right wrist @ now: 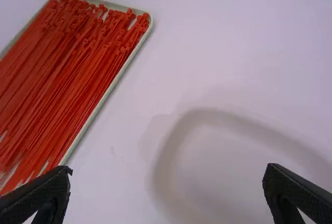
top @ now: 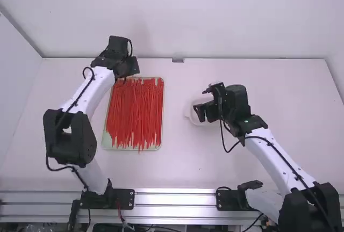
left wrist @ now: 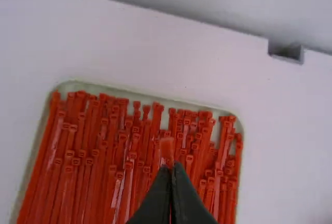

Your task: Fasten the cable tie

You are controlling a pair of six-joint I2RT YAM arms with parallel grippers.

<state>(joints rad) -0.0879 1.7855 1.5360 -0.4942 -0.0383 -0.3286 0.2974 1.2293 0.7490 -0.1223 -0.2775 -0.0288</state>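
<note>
1. The table (top: 279, 92) is white, and a pale green tray (top: 162, 115) lies on it left of the middle, with its short end toward the far edge of the table.
2. The tray is full of red cable ties (top: 134, 114). They lie along its length in a thick layer, with their heads at the far end.
3. The left gripper (left wrist: 169, 172) is over the far end of the tray, near the far edge of the table. Its two fingers are pressed together.
4. Between these fingers there is one cable tie (left wrist: 166, 146). Its head stands out just past the fingertips, higher than the pile, and a thin red strip shows in the slit between the fingers.
5. The right gripper (right wrist: 167, 171) is near the middle of the table, a little to the right of the tray and apart from it. Its fingers are spread wide and hold nothing.
6. Under the right gripper a shallow white dish (right wrist: 223, 167) sits on the table, just beside the right long side of the tray.
7. A small grey bracket (top: 178, 59) sits at the far edge of the table, about in its middle.
</note>
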